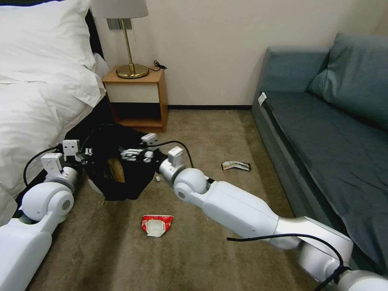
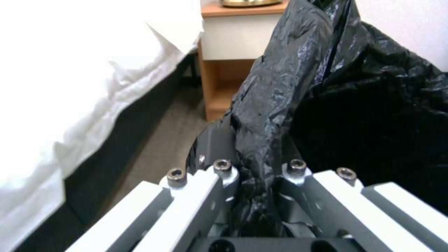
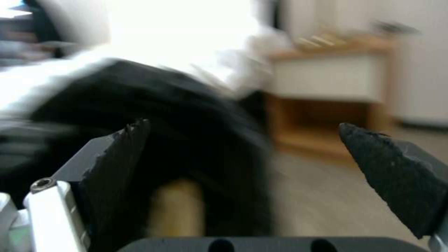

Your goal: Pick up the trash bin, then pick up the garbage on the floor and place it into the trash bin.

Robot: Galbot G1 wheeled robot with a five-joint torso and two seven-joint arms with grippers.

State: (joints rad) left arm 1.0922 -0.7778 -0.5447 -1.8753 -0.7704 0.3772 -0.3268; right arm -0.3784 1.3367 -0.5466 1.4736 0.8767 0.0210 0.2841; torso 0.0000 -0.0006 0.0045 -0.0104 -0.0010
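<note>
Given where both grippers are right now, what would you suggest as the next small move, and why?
Probably draw the right gripper back from the trash bin toward the red-and-white packet. Its jaws are open and empty over the bin mouth, brown paper already lies inside, and the left gripper has the rim clamped.

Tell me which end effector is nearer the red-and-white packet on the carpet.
Right. The right end effector is open over the trash bin, beyond the packet; the left end effector grips the bin's bed-side rim.
</note>
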